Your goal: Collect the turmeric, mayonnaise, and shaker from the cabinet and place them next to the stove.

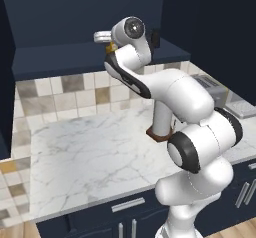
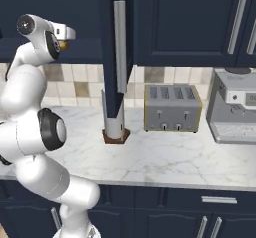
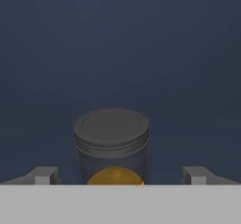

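Note:
The turmeric, a small glass jar with a dark lid and orange-yellow contents, stands upright inside the dark navy cabinet. My gripper is open, one fingertip on each side of the jar and apart from it. From the base, the gripper reaches into the open cabinet at shelf height, with a bit of the yellow jar just below it. A slim black shaker stands on the shelf to the right of my wrist. The mayonnaise is hidden and the stove is out of view.
The open cabinet door with its silver bar handle hangs edge-on over the marble counter. A cylinder on a brown base, a toaster and a coffee machine stand on the counter.

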Motion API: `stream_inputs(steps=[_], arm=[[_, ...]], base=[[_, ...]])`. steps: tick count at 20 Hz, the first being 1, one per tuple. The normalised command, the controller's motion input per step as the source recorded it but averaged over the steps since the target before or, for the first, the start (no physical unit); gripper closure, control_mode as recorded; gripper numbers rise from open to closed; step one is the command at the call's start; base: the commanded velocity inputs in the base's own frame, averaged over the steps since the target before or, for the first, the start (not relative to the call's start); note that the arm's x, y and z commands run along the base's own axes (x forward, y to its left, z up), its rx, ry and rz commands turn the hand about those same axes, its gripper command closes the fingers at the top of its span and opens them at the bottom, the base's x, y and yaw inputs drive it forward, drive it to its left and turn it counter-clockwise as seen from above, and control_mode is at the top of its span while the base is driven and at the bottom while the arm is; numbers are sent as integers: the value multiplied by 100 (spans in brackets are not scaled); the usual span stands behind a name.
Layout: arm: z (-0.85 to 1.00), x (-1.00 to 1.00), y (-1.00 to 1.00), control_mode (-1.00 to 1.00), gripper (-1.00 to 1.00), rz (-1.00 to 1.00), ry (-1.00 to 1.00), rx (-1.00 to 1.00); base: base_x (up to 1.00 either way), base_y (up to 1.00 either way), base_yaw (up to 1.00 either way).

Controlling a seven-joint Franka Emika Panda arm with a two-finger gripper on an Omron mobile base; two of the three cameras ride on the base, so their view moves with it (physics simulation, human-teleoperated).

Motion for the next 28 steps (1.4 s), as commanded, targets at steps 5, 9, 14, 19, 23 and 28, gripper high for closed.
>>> stream_inputs(steps=[5, 9, 14, 19, 23, 28], arm=[[-3, 14, 2, -100, -100, 0, 0, 0], [-3, 11, 0, -100, -100, 0, 0, 0], [-7, 11, 0, -100, -100, 0, 0, 0], [-12, 13, 2, -100, -100, 0, 0, 0], [-16, 14, 9, -100, -100, 0, 0, 0], [-17, 11, 9, -100, 100, 0, 0, 0]], base=[[0, 0, 0], [0, 0, 0], [0, 0, 0], [0, 0, 0], [0, 0, 0], [0, 0, 0]])
